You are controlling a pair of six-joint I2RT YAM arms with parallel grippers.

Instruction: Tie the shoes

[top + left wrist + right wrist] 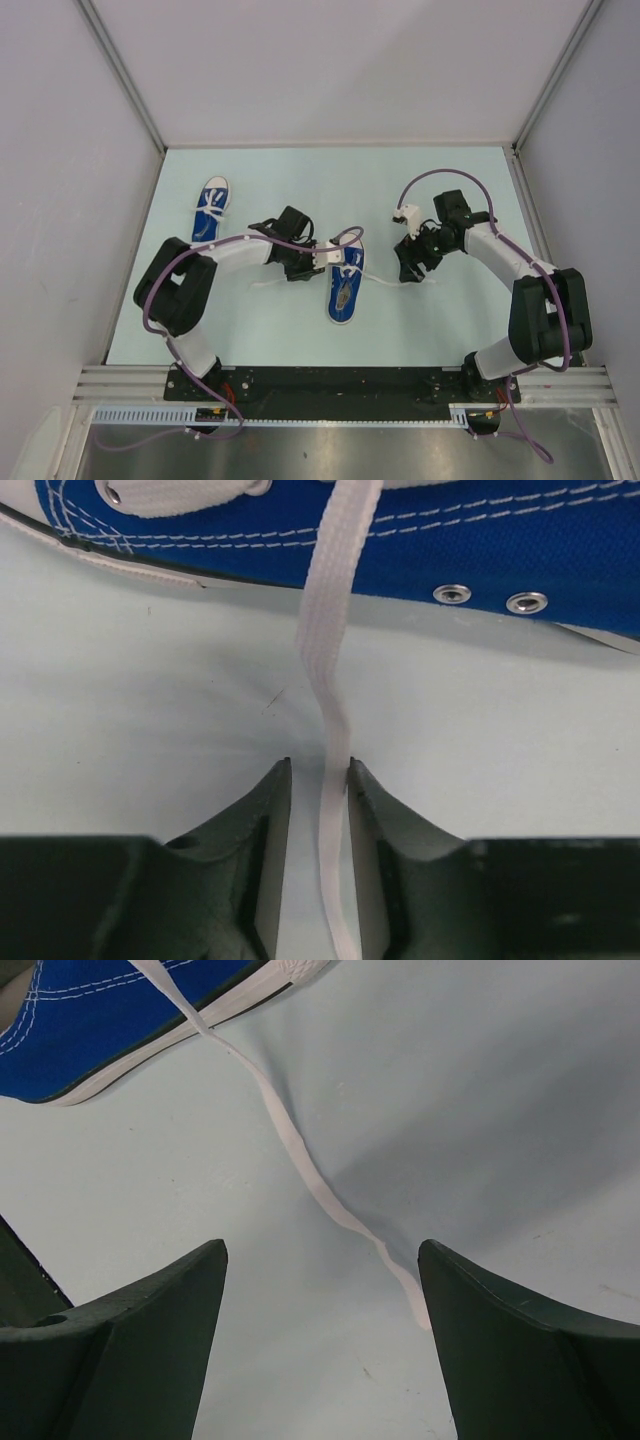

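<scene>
One blue sneaker with white laces lies mid-table, toe toward the far side. A second blue sneaker lies at the far left. My left gripper sits at the near shoe's left side. In the left wrist view, a white lace runs from the shoe down between the jaws of my left gripper. The jaws are narrowly apart; the lace touches the right finger only. My right gripper is wide open above the table. Its view shows the other lace ending by the right finger.
The shoes lie on a pale green mat enclosed by white walls with metal rails on three sides. A loose lace end trails left of the near shoe. Purple cables loop over both arms.
</scene>
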